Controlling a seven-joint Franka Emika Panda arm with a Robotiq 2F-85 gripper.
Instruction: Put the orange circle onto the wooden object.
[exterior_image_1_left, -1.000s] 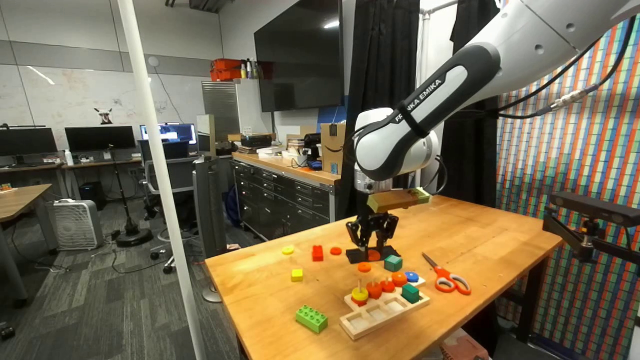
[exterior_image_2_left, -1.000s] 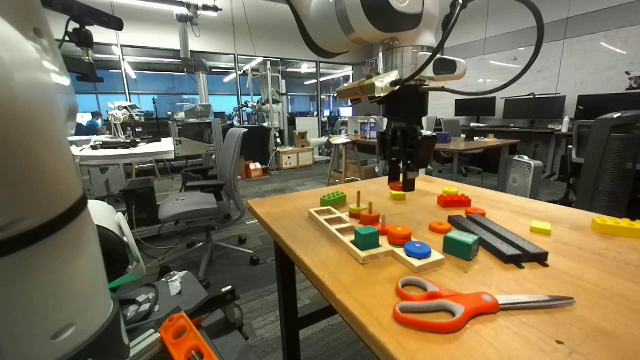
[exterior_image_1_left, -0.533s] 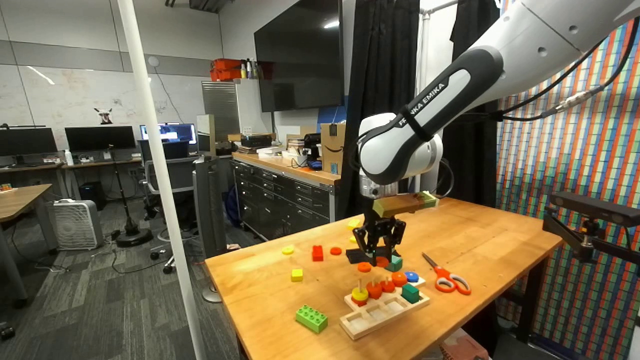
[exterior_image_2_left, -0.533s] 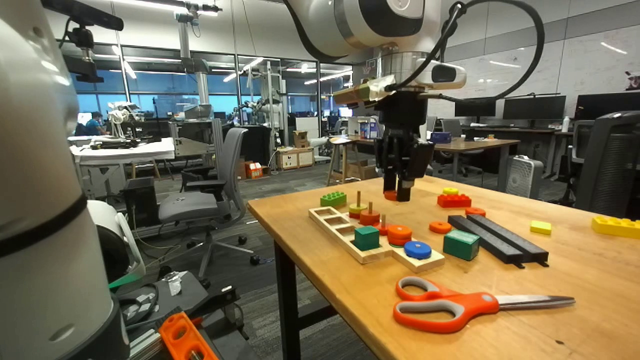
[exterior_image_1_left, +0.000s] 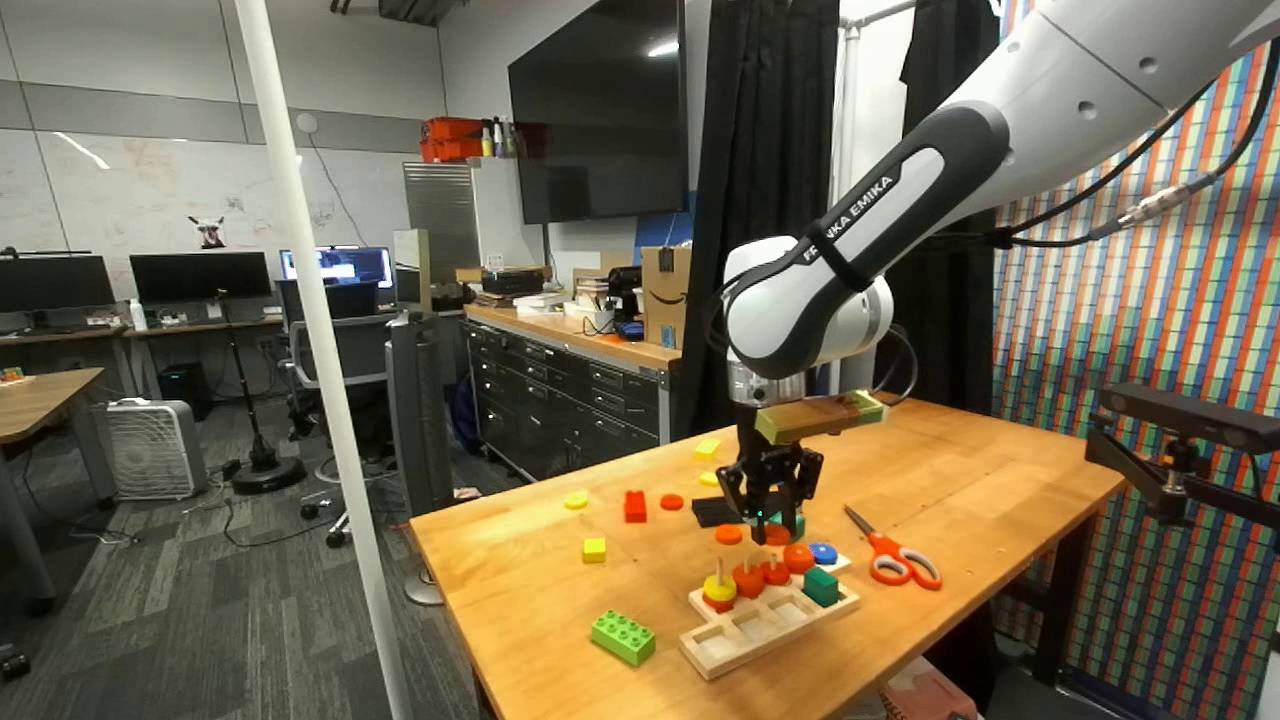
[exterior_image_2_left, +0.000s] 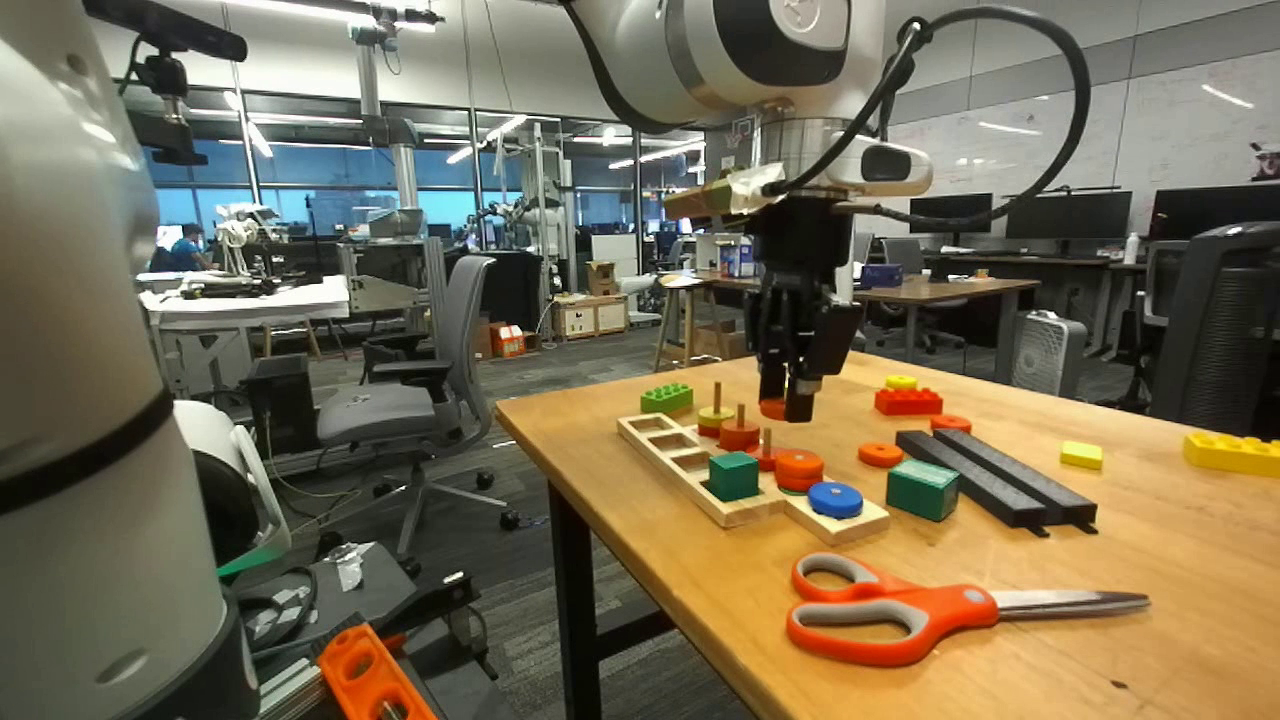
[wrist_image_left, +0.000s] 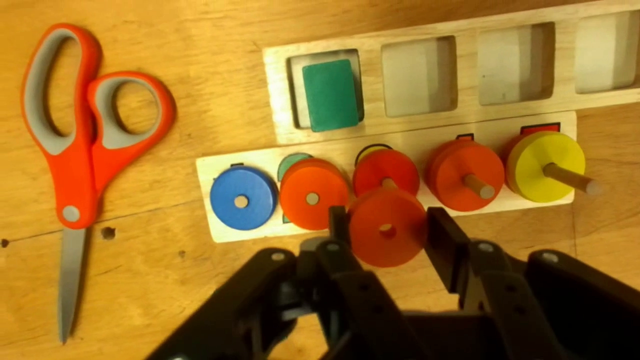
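Note:
My gripper (wrist_image_left: 385, 225) is shut on the orange circle (wrist_image_left: 380, 247), a flat disc with a central hole. In both exterior views, the gripper (exterior_image_1_left: 775, 528) (exterior_image_2_left: 785, 400) holds the orange circle (exterior_image_1_left: 778, 536) (exterior_image_2_left: 772, 408) above the table beside the wooden object (exterior_image_1_left: 775, 640) (exterior_image_2_left: 735, 515). In the wrist view the wooden object (wrist_image_left: 370, 85) is a pale board with a row of square slots and a row of pegs bearing blue, orange, red and yellow discs. The held circle overlaps the red disc (wrist_image_left: 385, 167) and partly hides its peg. Three pegs stick up above their discs.
A green block (wrist_image_left: 330, 95) sits in a board slot. Orange scissors (wrist_image_left: 75, 190) lie beside the board. A green box (exterior_image_2_left: 922, 490), a loose orange disc (exterior_image_2_left: 880, 455) and black bars (exterior_image_2_left: 980, 480) lie near it. A green brick (exterior_image_1_left: 623, 638) lies beyond the board's end.
My gripper, still shut on the orange circle, has moved down and closer to the wooden object. In an exterior view it has shifted right. The board and loose pieces have not moved.

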